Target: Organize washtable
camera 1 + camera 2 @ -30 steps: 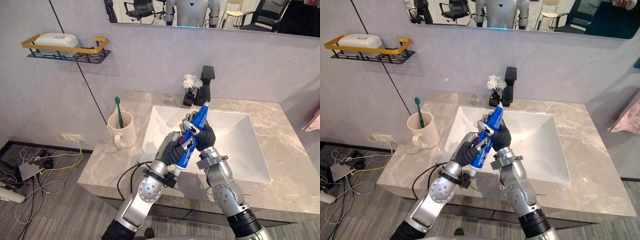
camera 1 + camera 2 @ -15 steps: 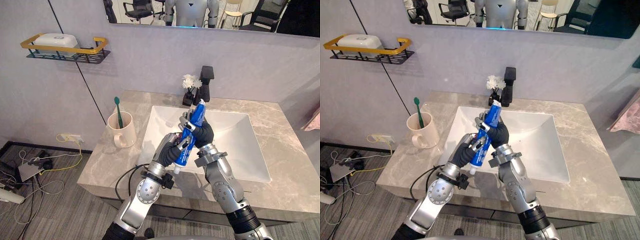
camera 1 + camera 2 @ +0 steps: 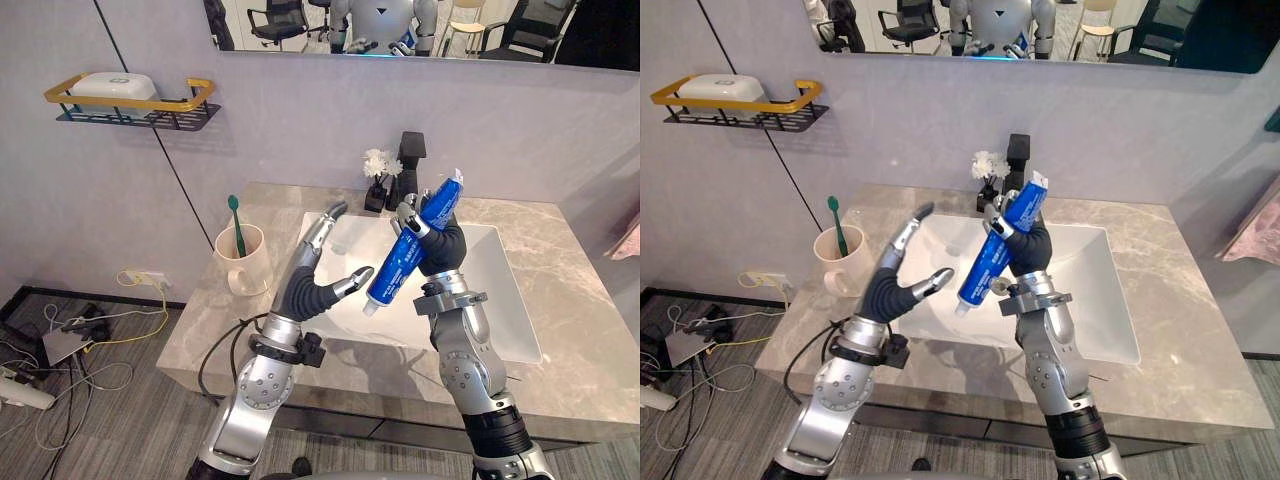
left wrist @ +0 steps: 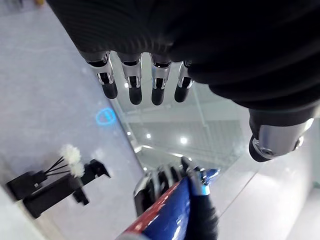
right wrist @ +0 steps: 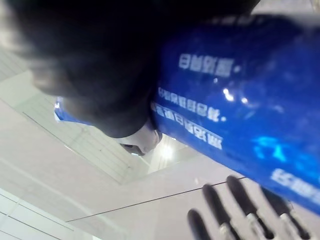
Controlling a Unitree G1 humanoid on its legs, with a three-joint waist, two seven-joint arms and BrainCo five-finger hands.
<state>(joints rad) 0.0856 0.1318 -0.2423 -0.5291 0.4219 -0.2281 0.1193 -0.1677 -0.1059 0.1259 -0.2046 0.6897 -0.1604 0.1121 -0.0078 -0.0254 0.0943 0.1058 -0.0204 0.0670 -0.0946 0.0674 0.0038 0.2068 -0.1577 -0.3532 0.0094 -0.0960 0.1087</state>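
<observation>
Toothpaste tube: one blue plastic toothpaste tube (image 3: 396,268) with a white cap, held in the air above the basin. It is tilted, with the cap end lowest and toward the robot's left and the flat crimped end highest.
Right hand: the right hand (image 3: 441,242) has its fingers curled tight round the upper half of the tube. The right wrist view shows the blue tube pressed against the dark cover.
Left hand: the left hand (image 3: 314,288) is spread wide, fingers straight and thumb out, and grips nothing. Its thumb tip is near the cap end of the tube.
Basin: one white rectangular basin (image 3: 503,300) is sunk into the surface, below both hands.
Mug: one cream ceramic mug (image 3: 247,265) stands on the surface to the robot's left of the basin. One green toothbrush (image 3: 238,222) stands in it, head up.
Surface: the grey marbled stone surface (image 3: 585,335) runs all round the basin.
Back edge: one black faucet (image 3: 412,163) stands behind the basin, with one small black vase (image 3: 378,192) of white flowers just beside it.
Wall shelf: one black wire wall shelf (image 3: 132,108) with a yellow rail is fixed high on the wall — it carries one white rounded box (image 3: 113,82).
</observation>
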